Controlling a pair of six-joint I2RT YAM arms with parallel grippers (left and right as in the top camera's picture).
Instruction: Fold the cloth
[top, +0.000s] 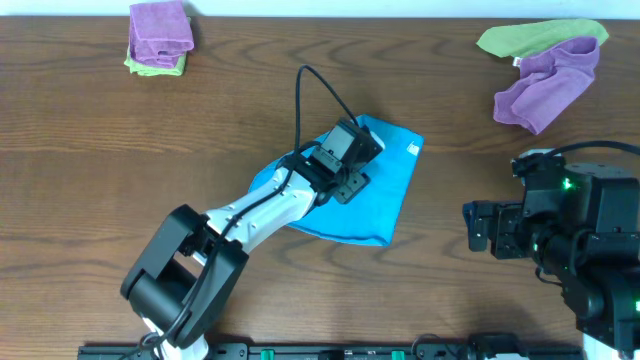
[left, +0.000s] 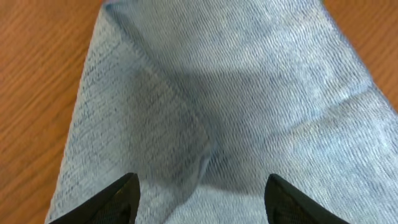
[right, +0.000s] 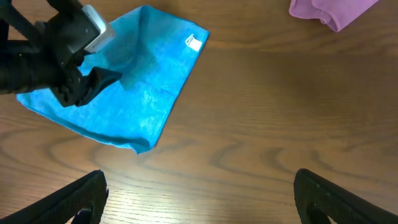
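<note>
The sky-blue cloth (top: 385, 195) lies near the table's middle, partly doubled over, with its white tag (top: 412, 148) at the far right corner. My left gripper (top: 352, 183) is open, low over the cloth's left part. In the left wrist view its fingers (left: 202, 199) straddle a crease in the cloth (left: 249, 74) without holding it. My right gripper (top: 475, 228) is open and empty over bare wood at the right. In the right wrist view (right: 199, 199) the cloth (right: 143, 93) lies ahead to the left.
A purple cloth stacked on a lime-green one (top: 160, 35) sits at the far left. A lime-green cloth (top: 540, 38) and a crumpled purple cloth (top: 550, 85) lie at the far right. The left arm's cable (top: 305, 90) loops above the cloth.
</note>
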